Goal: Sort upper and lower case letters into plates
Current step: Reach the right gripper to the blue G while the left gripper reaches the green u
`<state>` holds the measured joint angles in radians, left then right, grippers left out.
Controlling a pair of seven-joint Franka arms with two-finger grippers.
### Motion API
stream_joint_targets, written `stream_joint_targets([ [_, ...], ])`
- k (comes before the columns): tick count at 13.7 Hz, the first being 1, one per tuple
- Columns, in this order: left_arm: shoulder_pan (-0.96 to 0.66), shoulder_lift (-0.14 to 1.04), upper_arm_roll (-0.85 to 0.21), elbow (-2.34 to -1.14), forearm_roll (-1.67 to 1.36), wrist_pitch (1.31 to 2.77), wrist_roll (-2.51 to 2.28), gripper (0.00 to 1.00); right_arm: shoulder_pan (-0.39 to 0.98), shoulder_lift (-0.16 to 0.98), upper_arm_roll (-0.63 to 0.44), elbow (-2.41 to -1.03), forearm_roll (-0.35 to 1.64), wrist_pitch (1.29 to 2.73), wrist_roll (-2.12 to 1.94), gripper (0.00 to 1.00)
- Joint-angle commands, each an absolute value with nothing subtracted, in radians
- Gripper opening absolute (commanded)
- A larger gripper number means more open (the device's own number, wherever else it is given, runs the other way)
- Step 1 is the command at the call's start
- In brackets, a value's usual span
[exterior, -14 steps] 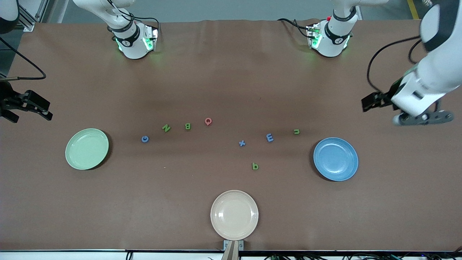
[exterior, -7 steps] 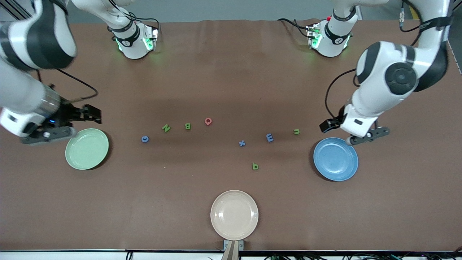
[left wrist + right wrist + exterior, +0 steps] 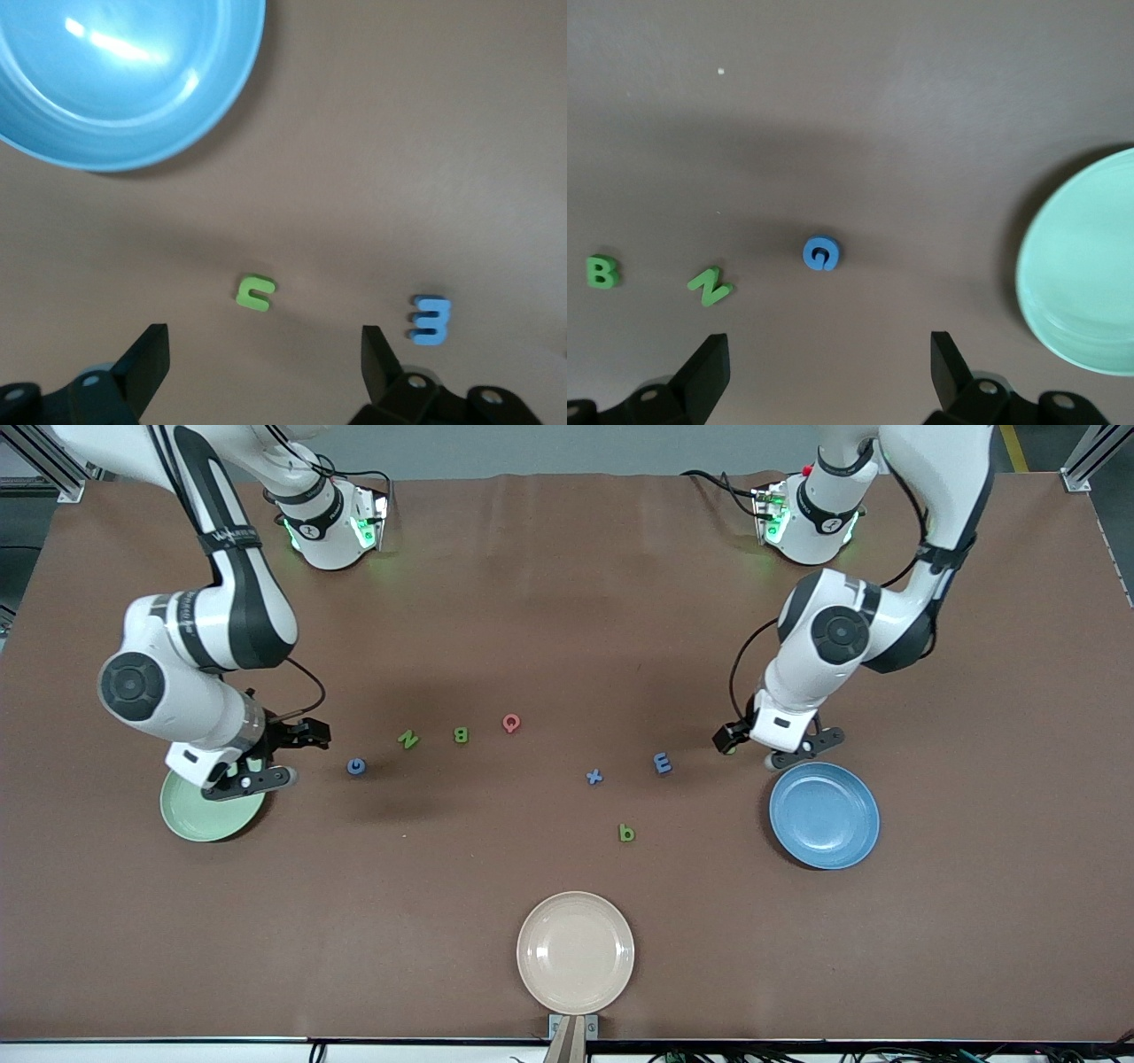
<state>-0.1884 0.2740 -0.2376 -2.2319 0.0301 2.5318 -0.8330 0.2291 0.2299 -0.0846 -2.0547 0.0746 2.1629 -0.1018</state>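
Observation:
Across the middle of the table lie a blue G [image 3: 356,766], green N [image 3: 407,739], green B [image 3: 461,734], pink-red Q [image 3: 511,723], blue x [image 3: 594,777], blue m [image 3: 662,763] and green b [image 3: 626,833]. My left gripper [image 3: 728,741] hangs open over the green u [image 3: 256,293], which it hides in the front view; the m [image 3: 431,320] and the blue plate [image 3: 124,71] lie to either side. My right gripper [image 3: 310,735] is open over bare table between the pale green plate [image 3: 190,819] and the G [image 3: 821,253]. Neither gripper [image 3: 263,335] [image 3: 828,341] holds anything.
The blue plate [image 3: 824,815] sits toward the left arm's end, just beside the left hand. A cream-beige plate [image 3: 575,952] lies at the table edge nearest the front camera. The right hand overlaps part of the green plate [image 3: 1090,266] in the front view.
Both arms have swung in from the table's ends toward the letters. The left gripper came over the u, the right one came beside the green plate. No letter has moved.

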Motion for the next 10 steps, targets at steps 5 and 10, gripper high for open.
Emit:
stream_joint_targets([
  [5, -0.183, 0.388, -0.236, -2.243, 0.216, 2.595, -0.887, 0.79, 0.293, 0.259, -0.089, -2.232, 0.103, 2.451, -0.012, 1.00],
  [10, -0.181, 0.433, -0.232, -2.240, 0.218, 2.637, -0.897, 0.65, 0.313, 0.357, -0.092, -2.220, 0.094, 2.513, -0.014, 1.00],
])
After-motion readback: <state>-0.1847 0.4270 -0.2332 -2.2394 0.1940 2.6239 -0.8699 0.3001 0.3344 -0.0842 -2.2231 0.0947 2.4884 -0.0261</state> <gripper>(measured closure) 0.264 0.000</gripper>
